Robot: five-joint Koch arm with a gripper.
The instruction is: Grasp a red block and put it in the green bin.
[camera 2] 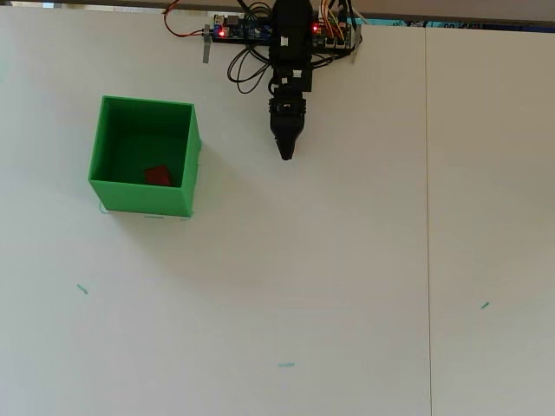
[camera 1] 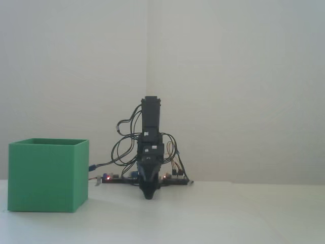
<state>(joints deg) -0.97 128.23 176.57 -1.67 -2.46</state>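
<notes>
Gripper point(camera 2: 285, 154) first: your black arm folds down near its base with the tip low over the white table point(camera 2: 347, 286), jaws drawn to a single point, nothing between them and nothing touching them. You'll find the small matte red block point(camera 2: 158, 175) lying on the floor of the large green thin-walled cube bin point(camera 2: 143, 198), toward its lower wall in the overhead view. In the fixed view the bin point(camera 1: 46, 175) stands left of the arm, well apart from the gripper point(camera 1: 149, 195).
</notes>
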